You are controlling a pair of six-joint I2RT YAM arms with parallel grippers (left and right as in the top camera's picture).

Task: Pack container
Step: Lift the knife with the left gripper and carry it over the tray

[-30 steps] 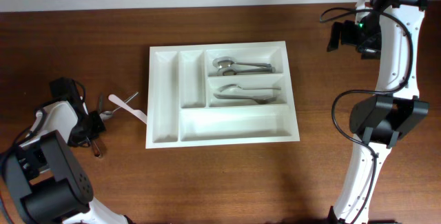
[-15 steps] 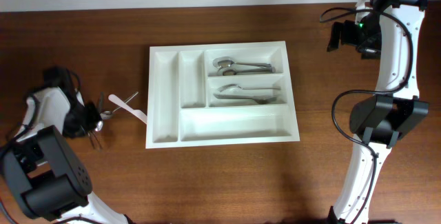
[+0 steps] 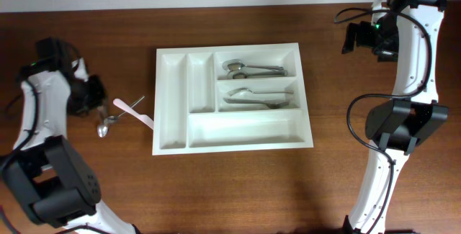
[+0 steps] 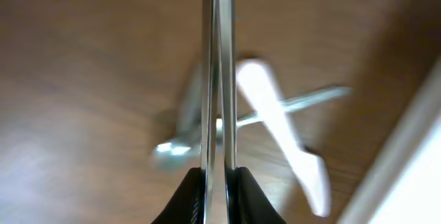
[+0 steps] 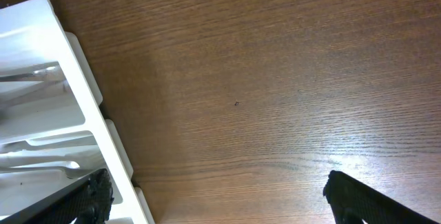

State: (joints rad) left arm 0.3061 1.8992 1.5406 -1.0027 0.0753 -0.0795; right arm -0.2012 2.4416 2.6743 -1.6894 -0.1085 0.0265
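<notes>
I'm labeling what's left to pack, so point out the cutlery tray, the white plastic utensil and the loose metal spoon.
cutlery tray [image 3: 171, 103]: overhead view, bare leftmost compartment
white plastic utensil [image 3: 134, 113]: overhead view, middle of its length
metal spoon [image 3: 102, 129]: overhead view, its bowl

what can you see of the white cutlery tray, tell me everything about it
The container is a white, plastic-looking rectangular tray lying flat on the brown wooden table. It has five compartments: two narrow upright ones on the left of the overhead view, both empty, and three long horizontal ones. The top two hold metal cutlery; the widest, bottom one is empty.
</notes>
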